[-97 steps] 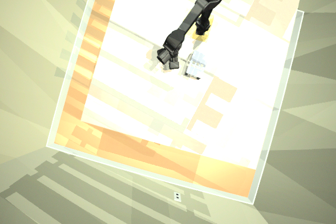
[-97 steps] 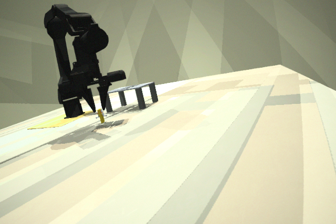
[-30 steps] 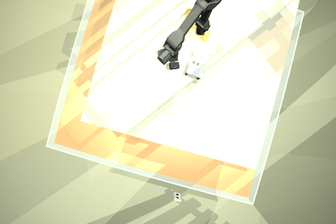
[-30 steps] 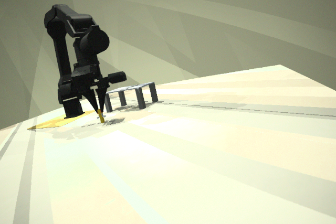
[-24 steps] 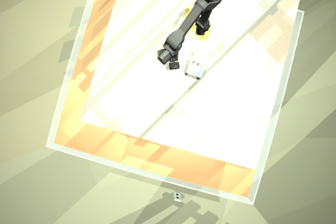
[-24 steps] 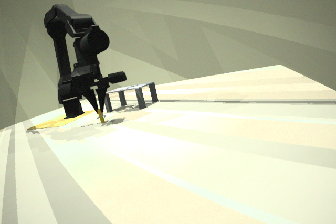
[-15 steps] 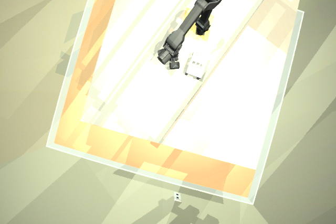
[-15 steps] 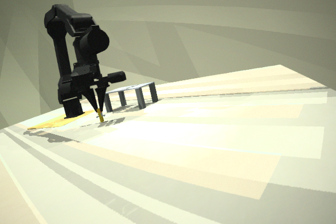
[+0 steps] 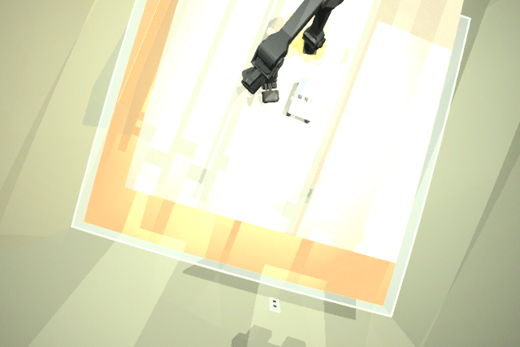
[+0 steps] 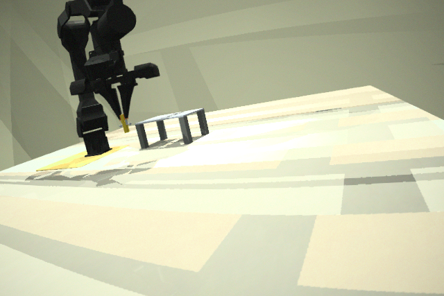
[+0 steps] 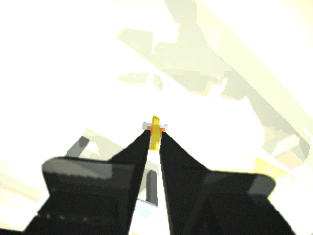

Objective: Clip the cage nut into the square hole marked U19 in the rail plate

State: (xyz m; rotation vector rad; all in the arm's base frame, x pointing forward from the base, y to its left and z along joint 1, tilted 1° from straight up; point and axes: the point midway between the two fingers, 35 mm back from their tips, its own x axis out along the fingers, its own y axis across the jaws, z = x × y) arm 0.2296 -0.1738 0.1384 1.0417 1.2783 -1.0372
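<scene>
The claw [image 9: 270, 93] [image 10: 123, 118] [image 11: 155, 135] is grasping the cage nut [image 10: 124, 125] [image 11: 156, 128], its two fingers closing on the nut's sides; the yellow body is protruding beyond the fingertips, and pale parts are sticking out to either side of them. The nut is hanging under the claw, seemingly off the table [image 10: 250, 163], while the rail plate [image 9: 300, 103] [image 10: 170, 116] [image 11: 145, 210] is standing on its dark legs [image 10: 184, 129] [image 11: 152, 188] beside the claw, well apart from the nut. The job is probably entering its carrying stage, with lifting and a sideways move awaiting the claw. The nut's lower end is appearing no higher than the plate's near edge, so if the claw is travelling across without rising enough, the nut could be striking that edge or a leg and twisting. The fingertips are gripping only a small area, so a knock could be tilting the nut or working it loose. Too weak a squeeze could be leaving the wings too wide for U19, making them catch on the rim; too much could be popping the nut out. Glare is hiding the markings, so a neighbouring hole could be receiving it. Opening before both wings are hooking underneath could be leaving it lying loose on top.
</scene>
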